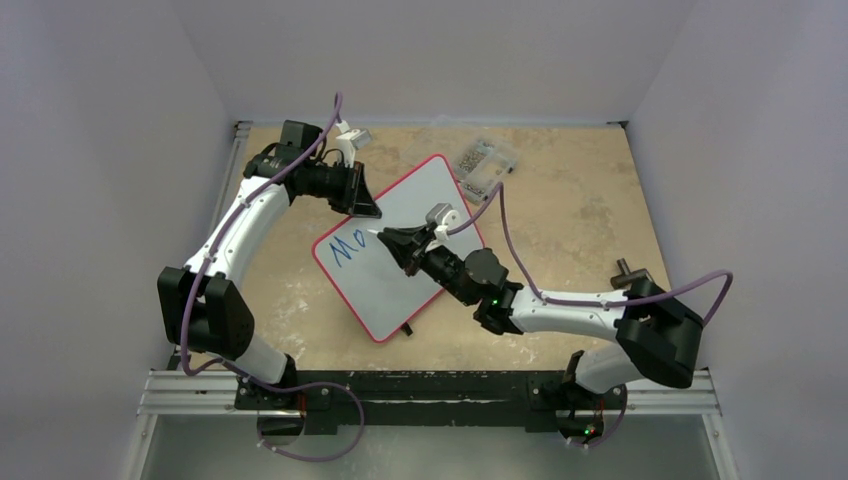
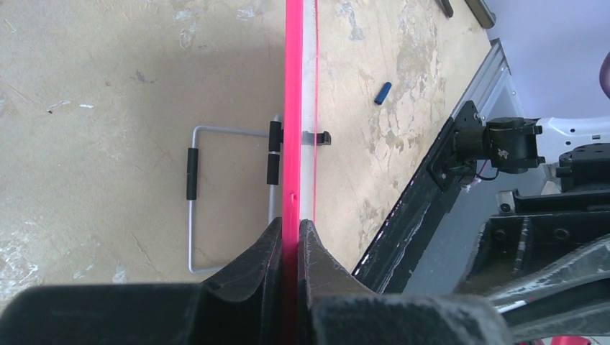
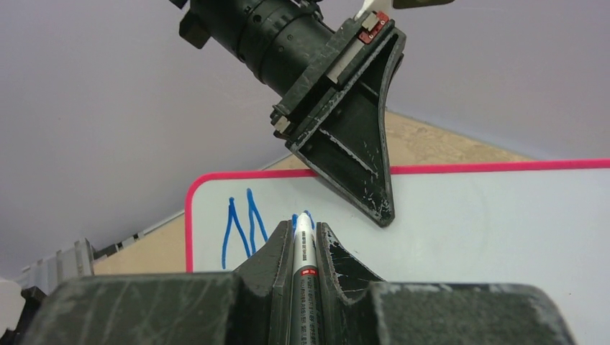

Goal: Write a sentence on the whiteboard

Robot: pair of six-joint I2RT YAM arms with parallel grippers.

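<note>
1. Left gripper clamped tight on the board's red rim, at its far-left edge.
2. Board sits mid-table, turned cornerwise; the sentence reads "Mo" in blue (near its left corner).
3. Right gripper squeezes a marker, tip at the "o"; label print unreadable.
4. Screw box lies beyond.

The left arm reaches forward and bends to the right at its wrist. The left gripper is closed on the rim of the whiteboard. The right arm stretches low to the left, and the right gripper is closed around a marker.
</note>
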